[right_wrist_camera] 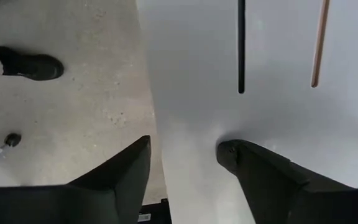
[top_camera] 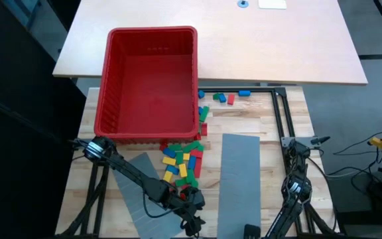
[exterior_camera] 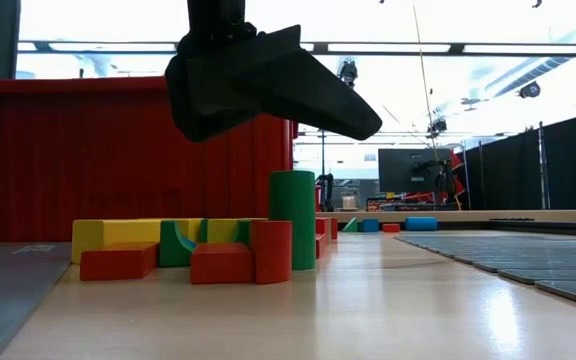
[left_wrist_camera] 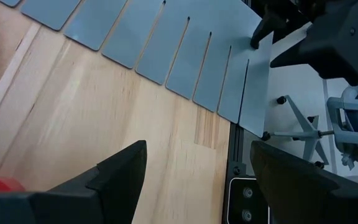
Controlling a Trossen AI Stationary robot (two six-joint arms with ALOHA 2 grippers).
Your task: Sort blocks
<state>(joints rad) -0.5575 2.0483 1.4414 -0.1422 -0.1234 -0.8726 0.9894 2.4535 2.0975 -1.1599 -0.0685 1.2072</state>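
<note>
we see most of the blocks [top_camera: 183, 162] heaped on the table just in front of the red bin [top_camera: 148, 79], with a few more [top_camera: 225, 97] scattered off its right side. the bin looks empty, so we judge the sorting has barely begun and nearly all of it is left. the left gripper [top_camera: 190, 207] hangs near the front edge of the heap, between the two grey panels [top_camera: 239, 179]; its fingers [left_wrist_camera: 120, 171] are spread apart with nothing between them. the right gripper [right_wrist_camera: 182, 165] waits at the table's front right, over the panel's edge, fingers likewise apart and empty. no colour groups have been formed yet.
</note>
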